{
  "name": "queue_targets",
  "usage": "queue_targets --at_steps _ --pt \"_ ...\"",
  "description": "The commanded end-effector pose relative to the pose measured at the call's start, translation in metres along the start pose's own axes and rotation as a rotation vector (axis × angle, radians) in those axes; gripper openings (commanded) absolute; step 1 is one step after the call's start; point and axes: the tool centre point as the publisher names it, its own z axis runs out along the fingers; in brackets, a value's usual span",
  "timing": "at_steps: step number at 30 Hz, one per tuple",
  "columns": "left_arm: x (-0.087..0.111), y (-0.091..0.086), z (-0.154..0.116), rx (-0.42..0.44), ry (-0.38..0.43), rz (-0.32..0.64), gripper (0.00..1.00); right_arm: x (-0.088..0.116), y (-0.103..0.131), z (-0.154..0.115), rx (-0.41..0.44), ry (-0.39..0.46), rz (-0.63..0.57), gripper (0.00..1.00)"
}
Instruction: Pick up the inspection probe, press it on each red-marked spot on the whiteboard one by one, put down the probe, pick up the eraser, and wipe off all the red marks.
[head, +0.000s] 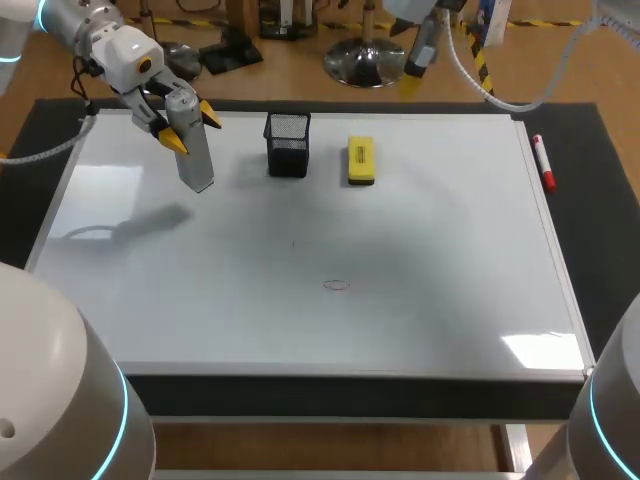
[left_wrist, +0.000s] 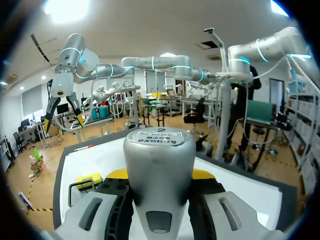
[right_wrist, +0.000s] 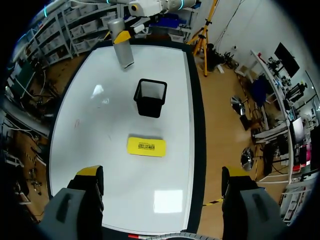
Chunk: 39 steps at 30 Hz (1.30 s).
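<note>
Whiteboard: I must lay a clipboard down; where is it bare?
Bare: the near half of the whiteboard, save a faint mark, and the right side beyond the eraser. Crowded: the far left, where the left gripper holds the probe beside the mesh cup.

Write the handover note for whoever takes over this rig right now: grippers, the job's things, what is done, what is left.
Left gripper: shut on the inspection probe, held above the far left part of the whiteboard.
Right gripper: open, empty, raised near the board's far edge.
Eraser: lying on the board beside the black mesh cup, untouched.
Done: probe picked up. One faint oval mark shows mid-board; whether any spot was pressed cannot be told.
Left: press the spots, put the probe down, take the eraser, wipe.
</note>
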Motion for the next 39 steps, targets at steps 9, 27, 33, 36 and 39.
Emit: queue_targets --at_steps 9,27,33,36,39 --pt "-0.011 -0.001 -0.007 -0.032 -0.163 -0.080 0.00 -0.001 0.000 -0.001 0.005 0.003 -0.001 1.00" --pt "-0.072 -0.027 -0.042 -0.070 -0.555 -0.151 0.00 -0.001 0.000 -0.001 0.005 0.003 -0.001 1.00" --pt "-0.094 -0.039 -0.046 -0.063 -0.602 -0.128 0.00 -0.001 0.000 -0.001 0.005 0.003 -0.001 1.00" --pt "-0.104 -0.044 -0.046 -0.052 -0.629 -0.123 0.00 -0.001 0.000 -0.001 0.005 0.003 -0.001 1.00" --pt "-0.113 -0.048 -0.043 -0.039 -0.637 -0.118 0.00 -0.001 0.000 -0.001 0.005 0.003 -0.001 1.00"
